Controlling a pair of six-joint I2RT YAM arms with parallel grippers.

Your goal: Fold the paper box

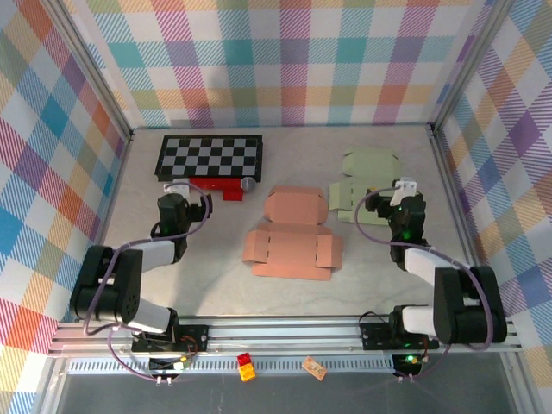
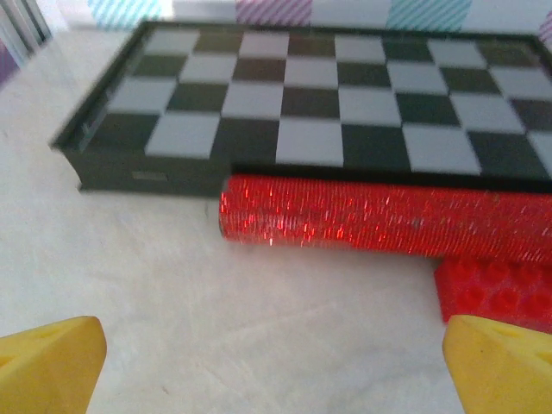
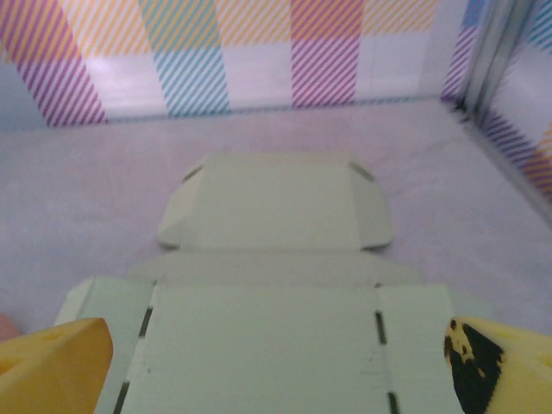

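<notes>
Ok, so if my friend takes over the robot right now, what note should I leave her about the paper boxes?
Left gripper: open, empty, facing the black-and-white checkered board and the red glittery tube.
Right gripper: open, empty, over the near part of the pale green flat paper box cutout.
The salmon-pink flat paper box cutout lies mid-table, between the arms.
Done: nothing; both cutouts lie flat, unfolded.
To do: pick one, fold its flaps up into a box.

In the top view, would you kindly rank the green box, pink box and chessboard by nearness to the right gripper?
1. Green box, just left of the right gripper.
2. Pink box, table centre.
3. Chessboard, far left.
</notes>
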